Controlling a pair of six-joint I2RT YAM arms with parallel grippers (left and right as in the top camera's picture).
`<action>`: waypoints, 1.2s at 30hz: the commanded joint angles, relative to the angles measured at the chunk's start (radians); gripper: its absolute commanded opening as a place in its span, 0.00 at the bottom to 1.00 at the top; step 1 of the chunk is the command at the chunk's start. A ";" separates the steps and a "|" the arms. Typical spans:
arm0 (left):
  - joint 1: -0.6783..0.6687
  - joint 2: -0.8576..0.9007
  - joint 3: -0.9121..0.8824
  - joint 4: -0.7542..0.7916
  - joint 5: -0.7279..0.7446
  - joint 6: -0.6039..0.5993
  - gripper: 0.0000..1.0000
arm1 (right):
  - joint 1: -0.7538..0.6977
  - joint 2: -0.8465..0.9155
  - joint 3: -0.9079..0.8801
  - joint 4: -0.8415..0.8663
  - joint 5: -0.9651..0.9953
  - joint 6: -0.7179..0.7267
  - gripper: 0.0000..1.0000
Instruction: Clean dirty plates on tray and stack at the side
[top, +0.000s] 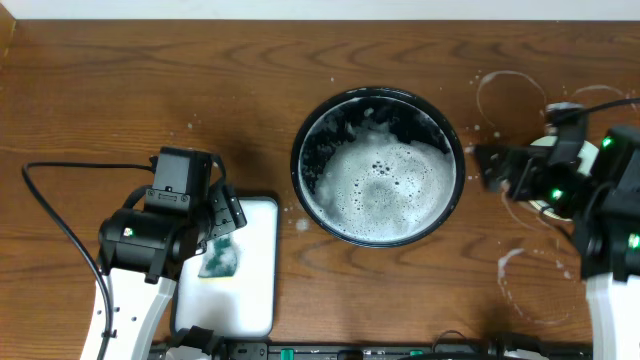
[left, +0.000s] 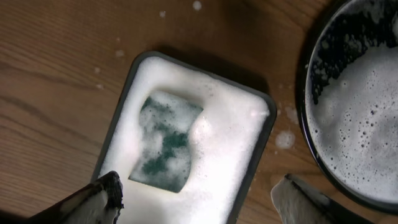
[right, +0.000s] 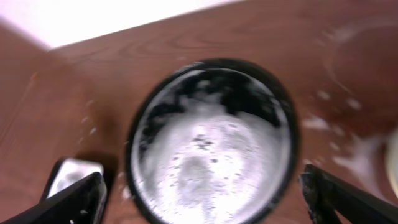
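Tray (top: 308, 150) of suds mid-table, sponge (top: 218, 258) in foamy dish (top: 260, 295) beside it

Suds (top: 385, 185) lie in the tray (top: 297, 170). Seen from overhead, a dish (top: 276, 270) holding a sponge (top: 220, 258) sits left of the tray; ring stains (top: 480, 95) lie on the tabletop (top: 150, 90) right of it.

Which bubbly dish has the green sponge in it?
The small rectangular dish holds the green sponge, lying in its foam. The big round black tray shows only suds, no sponge.
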 joint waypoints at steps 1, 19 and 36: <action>0.005 -0.001 0.016 0.000 -0.002 0.002 0.82 | 0.084 -0.065 0.008 -0.004 -0.018 -0.004 0.99; 0.005 -0.001 0.016 0.000 -0.002 0.002 0.82 | 0.177 -0.235 -0.023 -0.074 0.060 -0.332 0.99; 0.005 -0.001 0.016 0.000 -0.002 0.002 0.82 | 0.223 -0.854 -0.708 0.314 0.227 -0.370 0.99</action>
